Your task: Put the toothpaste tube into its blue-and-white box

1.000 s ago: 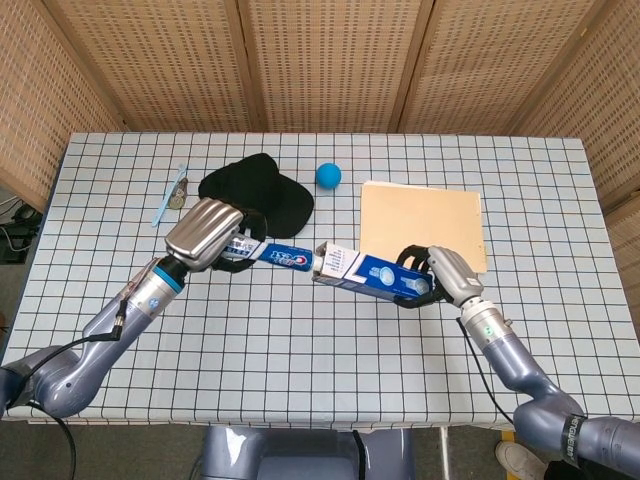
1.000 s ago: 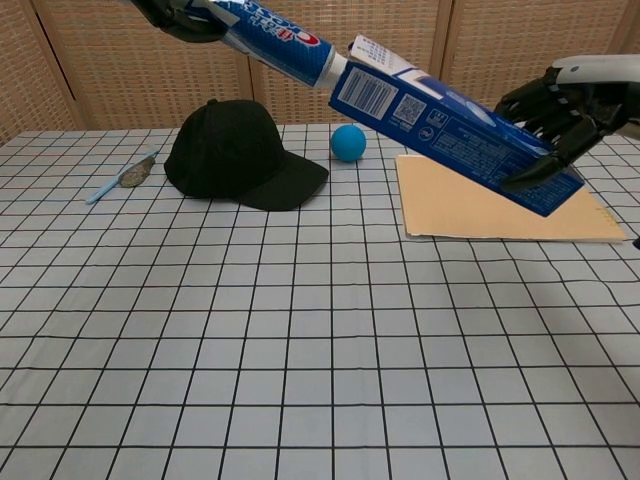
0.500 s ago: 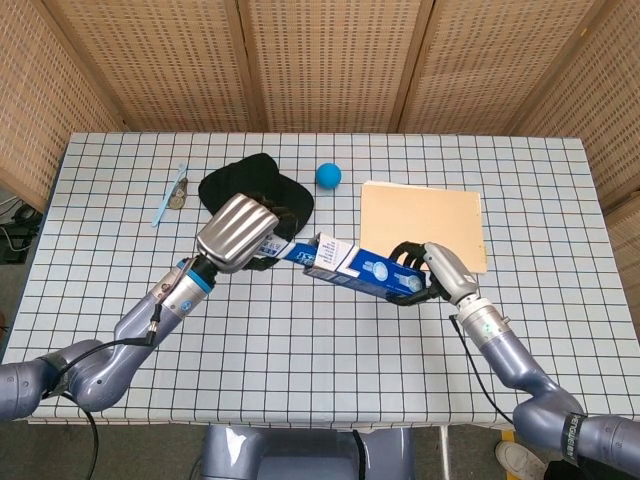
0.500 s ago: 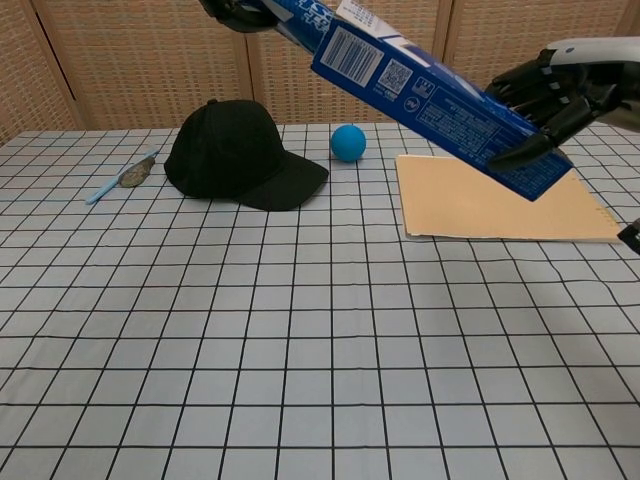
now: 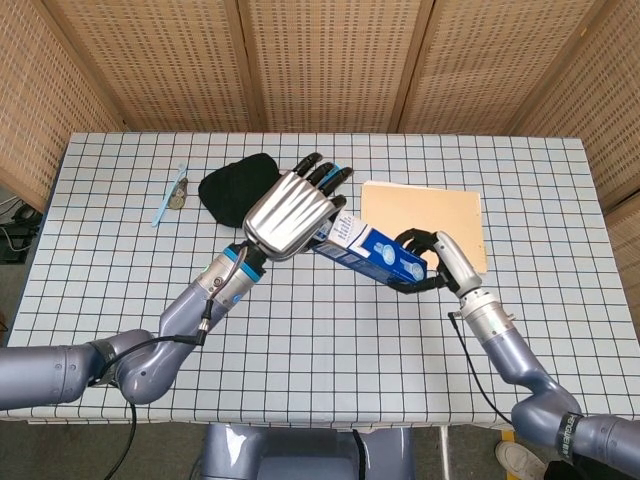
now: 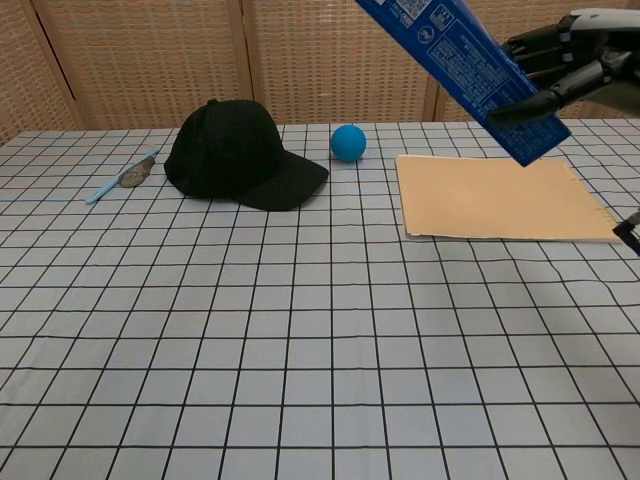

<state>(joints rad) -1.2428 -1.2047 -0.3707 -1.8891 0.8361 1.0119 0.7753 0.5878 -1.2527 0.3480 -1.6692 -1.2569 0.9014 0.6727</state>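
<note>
The blue-and-white box [image 5: 378, 257] hangs tilted above the table, its lower end gripped by my right hand [image 5: 432, 262]. In the chest view the box [image 6: 462, 72] slants up to the left and runs out of the top of the frame, with my right hand [image 6: 572, 62] around its lower right end. My left hand [image 5: 293, 212] is flat with its fingers spread, its palm side against the box's upper left end. It holds nothing. No toothpaste tube shows in either view. The left hand is out of the chest view.
A black cap [image 6: 240, 155] lies at the back left, with a blue ball [image 6: 348, 142] to its right. A tan folder [image 6: 495, 195] lies flat under the raised box. A toothbrush [image 6: 120, 177] rests near the far left edge of the checked tablecloth [image 6: 300, 350].
The tube, held by my left hand and partly in the box, slid fully out of sight. My left hand opened flat against the box end. The box rose.
</note>
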